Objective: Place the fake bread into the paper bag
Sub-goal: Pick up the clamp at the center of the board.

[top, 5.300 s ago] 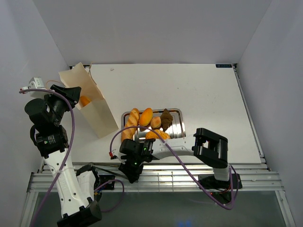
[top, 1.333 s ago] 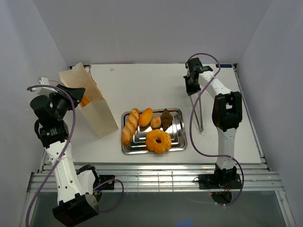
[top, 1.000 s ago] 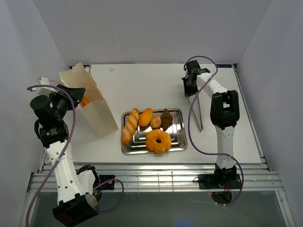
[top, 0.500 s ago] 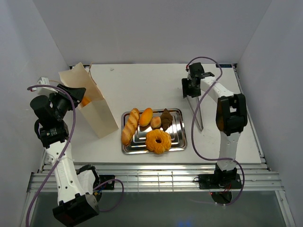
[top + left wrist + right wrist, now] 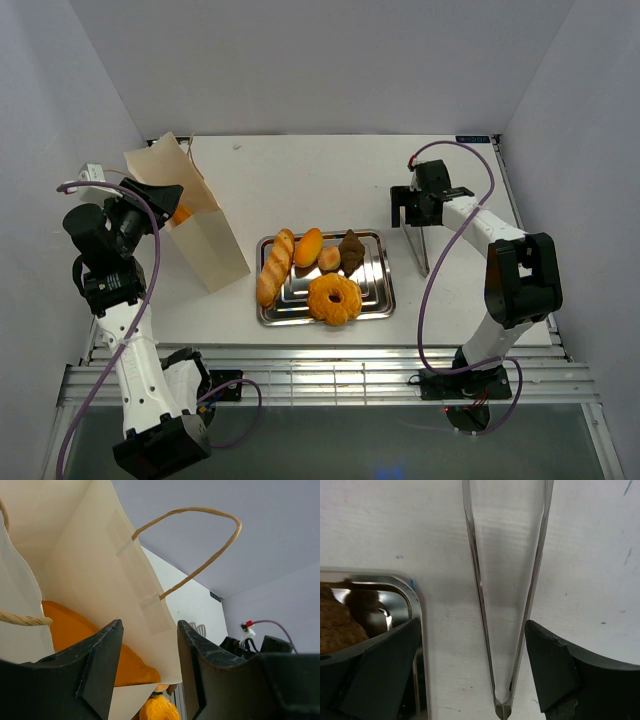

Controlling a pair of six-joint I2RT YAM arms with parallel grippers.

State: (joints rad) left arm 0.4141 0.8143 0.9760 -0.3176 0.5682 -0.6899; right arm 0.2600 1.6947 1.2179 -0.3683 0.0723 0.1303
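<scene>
left gripper (image 5: 150, 627) jaws apart astride bag (image 5: 210, 245) wall, likely propping mouth open | right gripper (image 5: 474, 626) spread wide over tongs (image 5: 502, 711), not gripping | bread (image 5: 272, 268) on tray (image 5: 372, 265) near bag, one piece inside

a white table (image 5: 300, 180) with a matte top, faintly scuffed in the right wrist view (image 5: 595, 555); a shiny steel tray (image 5: 388, 290) lies flat on it toward the near edge, roughly mid-width, long sides running left to right

just right of the tray lie metal tongs (image 5: 421, 255), close beside its far right corner (image 5: 417, 610) but apart from it; the two thin arms (image 5: 476, 580) meet at the end nearer the arm bases and spread away from it

left of the tray the paper bag (image 5: 200, 235) stands upright, its base end just beside the tray's left rim, its mouth facing up

far beyond the tray, a small dark mark (image 5: 237, 147) and, at the far right edge, a dark label (image 5: 472, 139)
</scene>
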